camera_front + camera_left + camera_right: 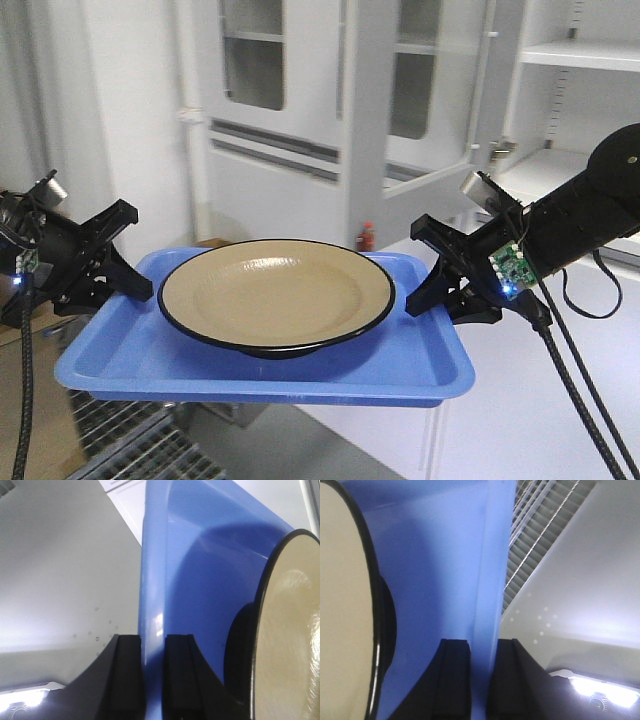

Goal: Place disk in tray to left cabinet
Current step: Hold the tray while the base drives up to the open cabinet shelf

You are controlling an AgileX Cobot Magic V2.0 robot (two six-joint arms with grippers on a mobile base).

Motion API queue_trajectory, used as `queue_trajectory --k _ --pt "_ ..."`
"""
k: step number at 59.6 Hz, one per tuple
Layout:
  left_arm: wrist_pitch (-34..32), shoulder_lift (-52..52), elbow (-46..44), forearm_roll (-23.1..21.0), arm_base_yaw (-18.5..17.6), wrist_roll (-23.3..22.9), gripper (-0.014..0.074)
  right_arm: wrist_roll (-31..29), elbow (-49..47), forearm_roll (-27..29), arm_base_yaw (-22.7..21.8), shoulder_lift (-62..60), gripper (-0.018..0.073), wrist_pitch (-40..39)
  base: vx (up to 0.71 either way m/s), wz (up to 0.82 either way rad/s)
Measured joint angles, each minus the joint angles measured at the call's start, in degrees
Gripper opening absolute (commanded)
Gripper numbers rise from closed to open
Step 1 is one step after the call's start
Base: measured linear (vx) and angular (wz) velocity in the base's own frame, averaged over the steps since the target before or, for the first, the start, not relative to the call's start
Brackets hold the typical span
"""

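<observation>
Disk (270, 290) lies in the blue tray (250, 375), approx. at its centre. The tray is up in the air, about level. Left end effector (133, 277) pinches its left rim, and right end effector (422, 270) pinches the right rim. White cabinet (300, 90) w/ glass doors stands behind.
</observation>
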Motion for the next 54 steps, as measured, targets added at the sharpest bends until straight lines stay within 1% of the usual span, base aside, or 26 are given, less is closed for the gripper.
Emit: queue_trajectory --k 24,54 --pt "0.0 0.0 0.0 0.0 0.0 0.0 -0.0001 0.0 0.0 0.0 0.0 0.0 -0.0004 0.0 0.11 -0.45" --pt "0.1 0.0 0.0 0.0 0.0 0.0 -0.0001 0.0 0.0 0.0 0.0 0.0 -0.0004 0.1 0.09 -0.38"
